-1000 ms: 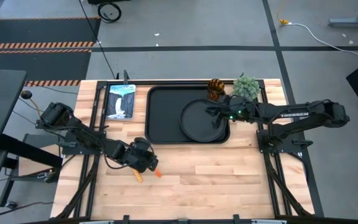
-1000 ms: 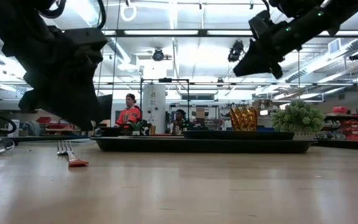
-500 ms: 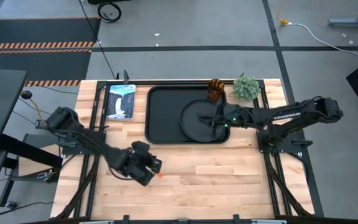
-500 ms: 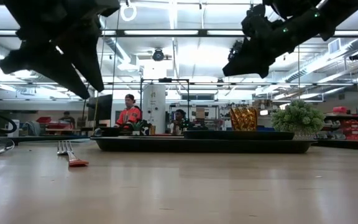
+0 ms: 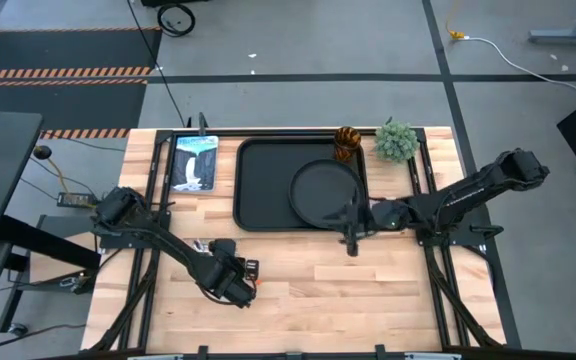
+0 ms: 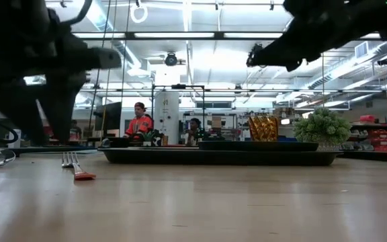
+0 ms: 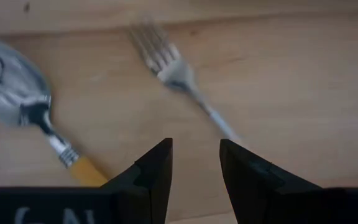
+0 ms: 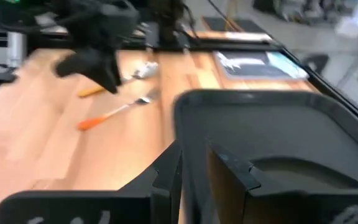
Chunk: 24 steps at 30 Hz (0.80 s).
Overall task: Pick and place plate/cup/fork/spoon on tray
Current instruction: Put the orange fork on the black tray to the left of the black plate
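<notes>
The black plate (image 5: pixel 325 192) lies in the right half of the black tray (image 5: pixel 258 190). The amber cup (image 5: pixel 346 141) stands at the tray's far right corner. The fork (image 7: pixel 178 74) and the spoon (image 7: pixel 18 93) lie flat on the wood near the table's left front. My left gripper (image 5: pixel 236 285) hovers open just above them, and the fork's handle runs toward the gap between its fingers (image 7: pixel 196 152). My right gripper (image 5: pixel 351 243) is open and empty over the tray's near right rim (image 8: pixel 194 152).
A small green plant (image 5: pixel 396 141) stands right of the cup. A blue-and-white card (image 5: pixel 194 162) lies left of the tray. Bare wood stretches along the table's near side. People stand in the room beyond the table (image 6: pixel 140 124).
My left gripper has moved toward the table's near edge and stayed low over the fork and spoon. My right gripper has drawn back from above the plate toward the near edge, past the tray's near rim. The plate stays on the tray.
</notes>
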{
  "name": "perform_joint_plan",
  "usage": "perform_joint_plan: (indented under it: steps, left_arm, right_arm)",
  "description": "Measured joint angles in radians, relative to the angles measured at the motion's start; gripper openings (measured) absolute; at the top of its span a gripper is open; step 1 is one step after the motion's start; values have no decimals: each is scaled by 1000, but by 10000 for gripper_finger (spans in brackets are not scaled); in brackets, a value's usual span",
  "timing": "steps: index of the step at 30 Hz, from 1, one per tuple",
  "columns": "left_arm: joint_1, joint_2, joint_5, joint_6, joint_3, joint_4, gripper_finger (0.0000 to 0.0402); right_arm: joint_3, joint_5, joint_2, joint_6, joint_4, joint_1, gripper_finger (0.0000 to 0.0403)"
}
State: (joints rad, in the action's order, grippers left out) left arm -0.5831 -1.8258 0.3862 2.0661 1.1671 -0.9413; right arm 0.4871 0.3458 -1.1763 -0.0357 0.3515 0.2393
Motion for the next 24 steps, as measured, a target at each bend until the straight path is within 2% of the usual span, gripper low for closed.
perform_joint_plan:
  steps: [5,14,20,24]
  left_arm:
    - [0,-33,-50,45,31,-18,141]
    - [5,-41,-44,160,87,-190,141]
    - [49,-43,35,215,87,-184,142]
    - [101,-70,32,188,86,-149,142]
  right_arm:
    - [-70,1,0,39,132,73,80]
    - [-117,0,0,1,150,113,80]
    - [-117,-2,0,5,175,122,80]
    - [-117,-7,0,6,211,122,80]
